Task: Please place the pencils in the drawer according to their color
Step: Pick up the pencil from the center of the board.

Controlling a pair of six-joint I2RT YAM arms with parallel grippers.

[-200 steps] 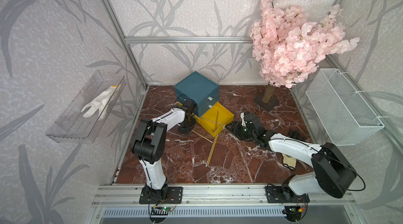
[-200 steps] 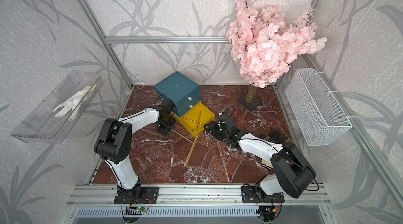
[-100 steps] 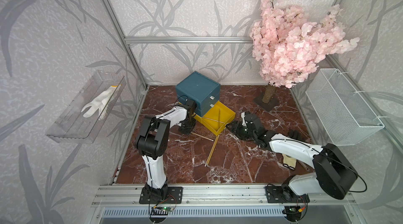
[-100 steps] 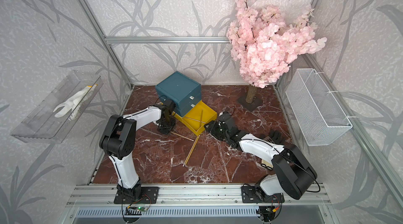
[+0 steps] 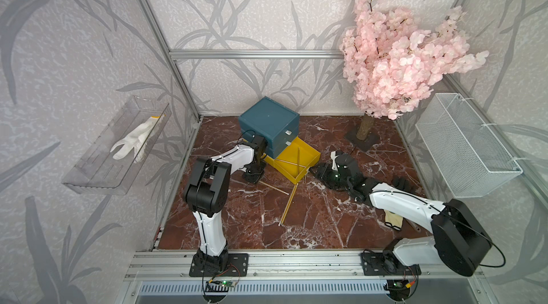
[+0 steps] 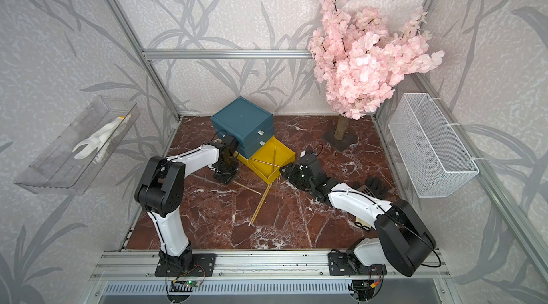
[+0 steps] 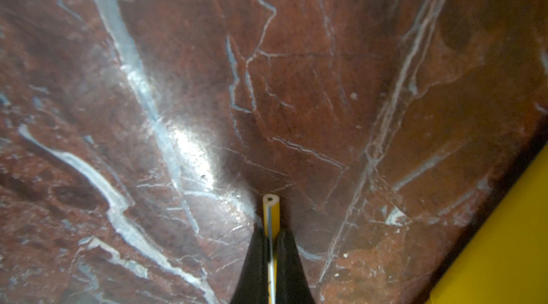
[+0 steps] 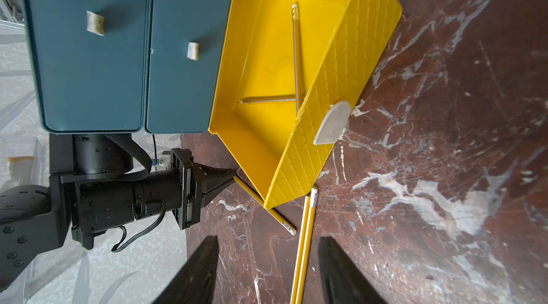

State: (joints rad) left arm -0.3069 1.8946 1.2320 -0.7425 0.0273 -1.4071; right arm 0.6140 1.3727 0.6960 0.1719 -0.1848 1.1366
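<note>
Left end effector is pinching yellow pencil near its end, low on the surface beside the open yellow tier. Right end effector is hanging half-open, empty. Risk: the end grip pivoting on lift, with the pencil slipping or snagging the tier wall.

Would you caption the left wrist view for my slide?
Left gripper shut on a yellow pencil; marble tabletop, yellow drawer nearby.
</note>
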